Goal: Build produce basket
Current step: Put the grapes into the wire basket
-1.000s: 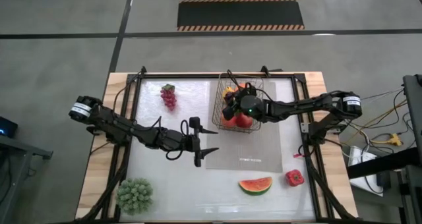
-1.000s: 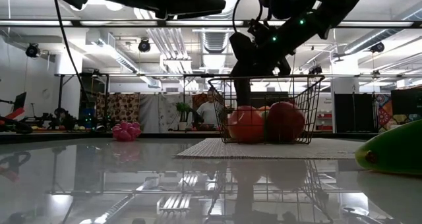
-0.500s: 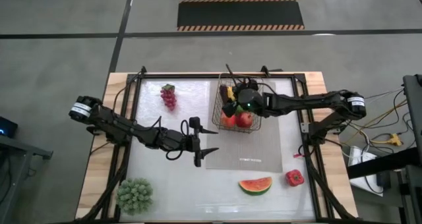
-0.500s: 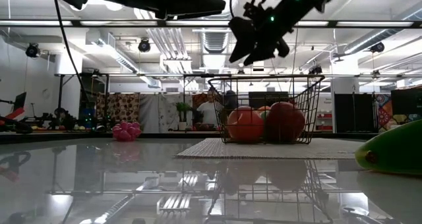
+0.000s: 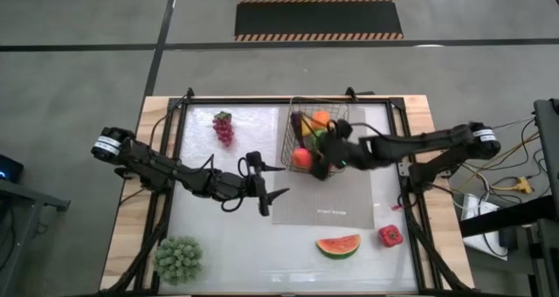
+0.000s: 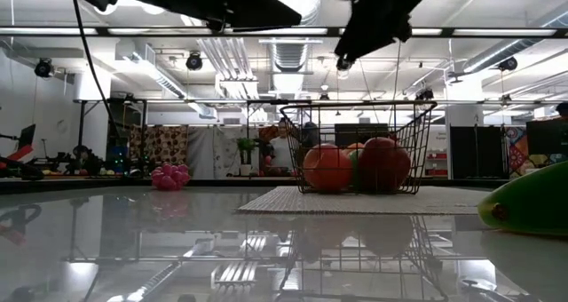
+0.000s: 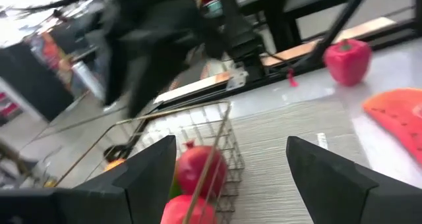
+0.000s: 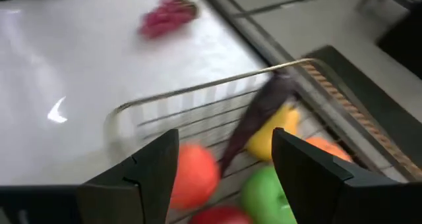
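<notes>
the basket point(image 5: 313, 133) is seen standing on the far end of the grey mat point(image 5: 327, 199), at the middle-far part of the table point(image 5: 236, 245). several pieces of produce are already held in it: a red apple point(image 5: 302, 157), a green apple point(image 8: 268, 192), an orange point(image 5: 321, 118), a yellow pear point(image 8: 275, 132) and a dark eggplant point(image 8: 257, 115) leaned against the wire wall.

the right gripper point(image 5: 325, 154) is held above the basket's near right corner, with its fingers spread and nothing pinched between them; this is judged to be a clearance pose, kept high so that the rim is not caught.

the left gripper point(image 5: 265, 192) is held over the table just left of the mat, fingers spread wide and empty, pointed toward the basket; it is judged to be waiting out of the other arm's way.

outside the basket are left the purple grapes point(image 5: 224, 127) at the far left, the watermelon slice point(image 5: 338, 245) and the red pepper point(image 5: 389, 236) at the near right. a green bushy item point(image 5: 179, 259) is seen at the near left corner. the task is judged partly done, and the pieces at the near right are best placed for the right arm.
</notes>
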{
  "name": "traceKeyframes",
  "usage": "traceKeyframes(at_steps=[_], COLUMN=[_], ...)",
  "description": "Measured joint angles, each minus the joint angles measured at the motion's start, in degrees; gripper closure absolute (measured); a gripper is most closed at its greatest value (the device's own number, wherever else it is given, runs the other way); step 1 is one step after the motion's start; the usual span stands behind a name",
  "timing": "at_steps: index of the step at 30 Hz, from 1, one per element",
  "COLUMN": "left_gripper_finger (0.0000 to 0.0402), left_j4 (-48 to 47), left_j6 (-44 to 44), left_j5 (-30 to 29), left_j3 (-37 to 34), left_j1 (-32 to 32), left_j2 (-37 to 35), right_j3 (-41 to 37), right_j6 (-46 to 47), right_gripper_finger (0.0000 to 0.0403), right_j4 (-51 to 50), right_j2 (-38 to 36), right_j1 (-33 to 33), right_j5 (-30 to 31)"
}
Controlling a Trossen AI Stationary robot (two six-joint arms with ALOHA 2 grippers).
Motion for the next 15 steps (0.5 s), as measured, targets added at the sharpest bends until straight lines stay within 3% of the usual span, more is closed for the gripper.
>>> traceKeyframes(at_steps=[9, 15], left_gripper_finger=[0.0132, 0.0132], left_j4=[-4.6, -14.2], left_j6=[-4.5, -17.3], left_j5=[-10.4, -13.4], left_j3=[0.0, 0.4], left_j1=[0.3, 4.6], left_j2=[-0.9, -5.4], right_j3=[-9.4, -16.7], right_j6=[2.1, 2.9], right_gripper_finger=[0.0177, 0.0177], right_j4=[0.3, 4.4], right_j2=[-9.7, -17.1], right_j1=[12.7, 16.9], right_j5=[-0.1, -0.1])
